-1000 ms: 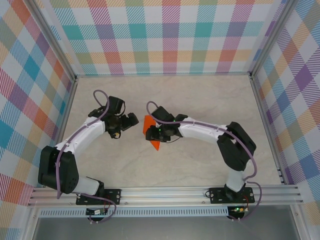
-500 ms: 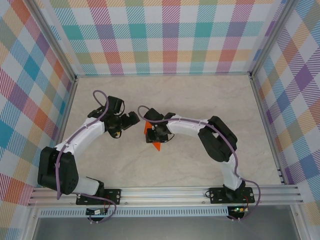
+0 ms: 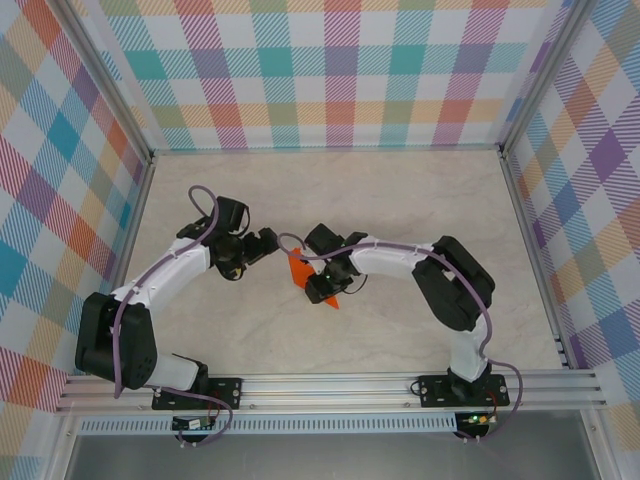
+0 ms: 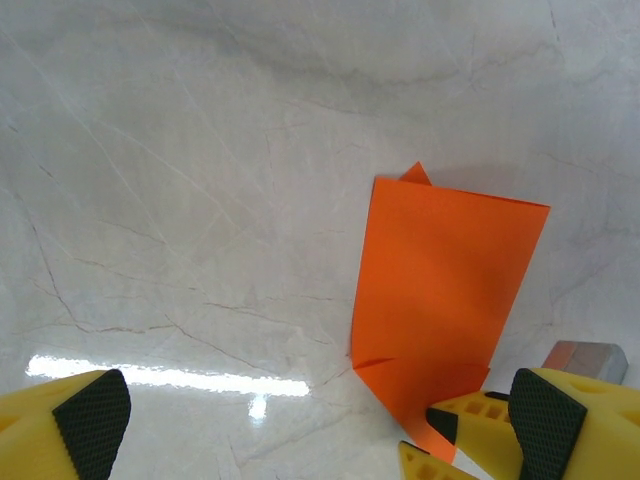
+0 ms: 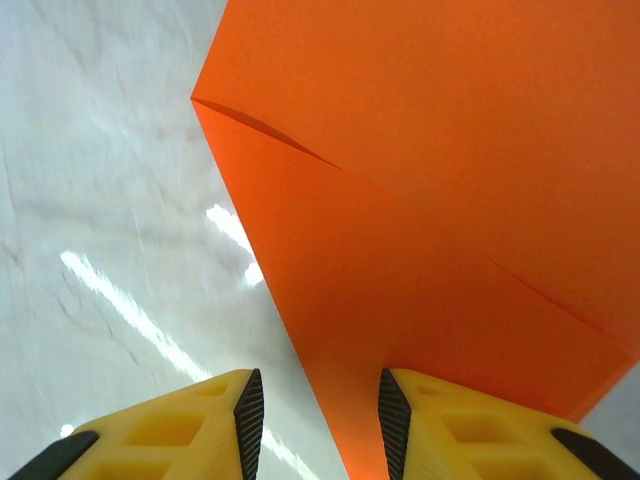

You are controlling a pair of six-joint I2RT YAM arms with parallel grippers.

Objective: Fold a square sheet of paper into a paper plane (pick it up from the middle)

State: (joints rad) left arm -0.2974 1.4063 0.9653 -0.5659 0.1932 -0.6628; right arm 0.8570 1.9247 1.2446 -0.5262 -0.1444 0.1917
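The orange paper (image 3: 298,268) lies a little left of the middle of the table (image 3: 420,200), folded down to a tall, narrow shape and well apart from every plaid wall (image 3: 330,80). From the left wrist its long left edge runs straight and its top edge slants. A small corner peeps out behind the top, and a crease crosses it low down above a flap that tapers to a point. It sits between the two grippers. The left gripper (image 3: 262,243) hangs just beside its left side, jaws spread as wide as they go, with marbled tabletop and the paper's lower flap showing between them. The right gripper (image 3: 322,285) stands over the paper's near, pointed end. In its own camera the jaws are part-way apart. The paper's edge runs down through the gap and reaches the right-hand pad (image 5: 392,420), while a strip of table shows between the paper and the other pad, so the paper is not pinched. Bare tabletop stretches from the paper to the far wall and across to the right. The right arm's white forearm (image 3: 390,258) lies across the table just right of the paper, the left arm curves in from the near left, and purple cable (image 3: 200,195) loops above the left wrist. The metal rail (image 3: 330,385) closes off the near edge.
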